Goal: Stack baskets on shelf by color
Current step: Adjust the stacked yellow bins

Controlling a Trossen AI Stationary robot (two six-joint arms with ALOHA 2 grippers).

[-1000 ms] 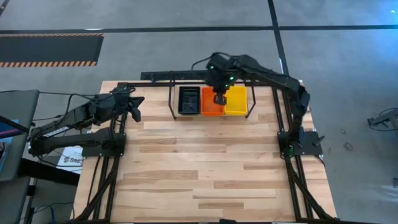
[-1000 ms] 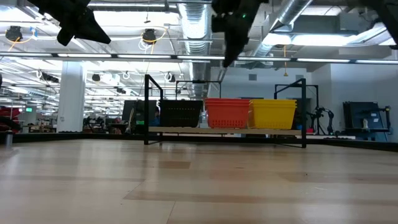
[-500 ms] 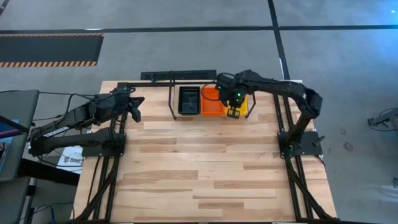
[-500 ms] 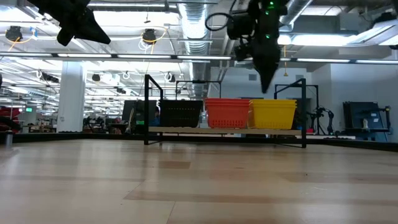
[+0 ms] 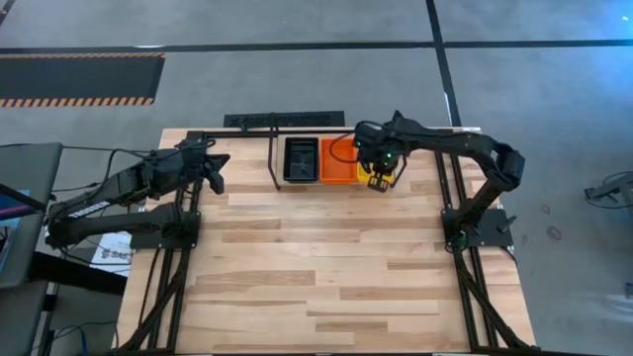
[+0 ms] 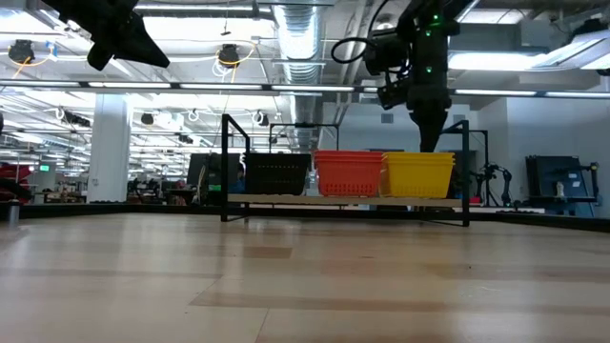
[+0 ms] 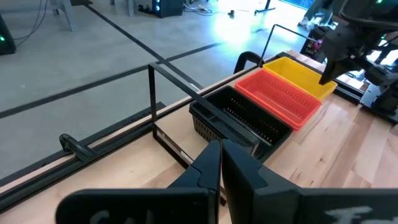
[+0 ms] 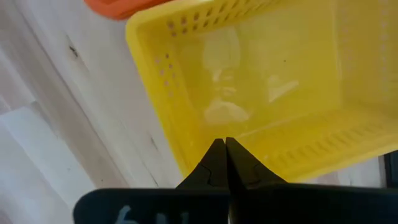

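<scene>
On the shelf [image 5: 273, 163] at the table's far side, a black basket [image 5: 301, 160], a red-orange basket [image 5: 338, 163] and a yellow basket [image 8: 261, 81] stand side by side; the low view shows them as black [image 6: 277, 174], red-orange [image 6: 348, 173] and yellow [image 6: 417, 175]. My right gripper [image 5: 377, 182] is shut and points down just above the yellow basket's near rim [image 6: 426, 145], hiding most of that basket from above. My left gripper [image 5: 216, 178] is shut and waits raised, left of the shelf [image 7: 221, 146].
A black bar [image 5: 284, 120] lies along the table's far edge behind the shelf. Black tube frames [image 5: 168, 267] run down both sides of the table. Bare wood [image 5: 316, 277] stretches from the shelf to the near edge.
My right gripper has swung from above the red-orange basket toward the table's right and slightly nearer, dropping lower, until its shut tip is over the yellow basket's near rim. The baskets and my left arm have stayed put.
</scene>
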